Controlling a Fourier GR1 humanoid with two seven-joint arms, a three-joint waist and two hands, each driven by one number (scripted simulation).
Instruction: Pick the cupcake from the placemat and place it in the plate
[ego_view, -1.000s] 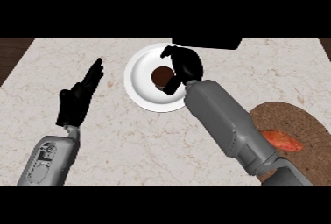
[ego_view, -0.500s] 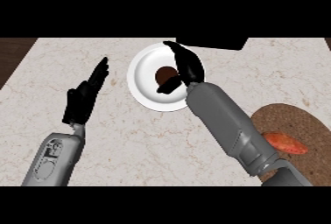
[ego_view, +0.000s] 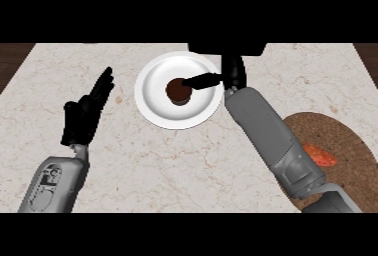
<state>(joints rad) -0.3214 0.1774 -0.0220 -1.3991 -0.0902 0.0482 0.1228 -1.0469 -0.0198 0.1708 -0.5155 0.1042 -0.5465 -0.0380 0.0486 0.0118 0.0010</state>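
The dark brown cupcake (ego_view: 178, 92) stands in the middle of the white plate (ego_view: 161, 111), at the counter's far centre. My right hand (ego_view: 233, 75) is just right of it, over the plate's right rim. Its fingers (ego_view: 235, 64) point straight up and away, and its thumb (ego_view: 202, 80) reaches left to the cupcake's top edge. The hand is open and nothing is curled round the cupcake. The brown round placemat (ego_view: 345, 140) lies at the right, partly under my right forearm.
My left hand (ego_view: 83, 114) rests open at the left, fingers up. An orange-red item (ego_view: 320, 156) lies on the placemat. A black object (ego_view: 227, 48) sits at the counter's far edge, behind the plate.
My right hand has uncurled from the cupcake and shifted right; its fingers now stand straight. The cupcake stays on the plate. The left hand has barely moved.
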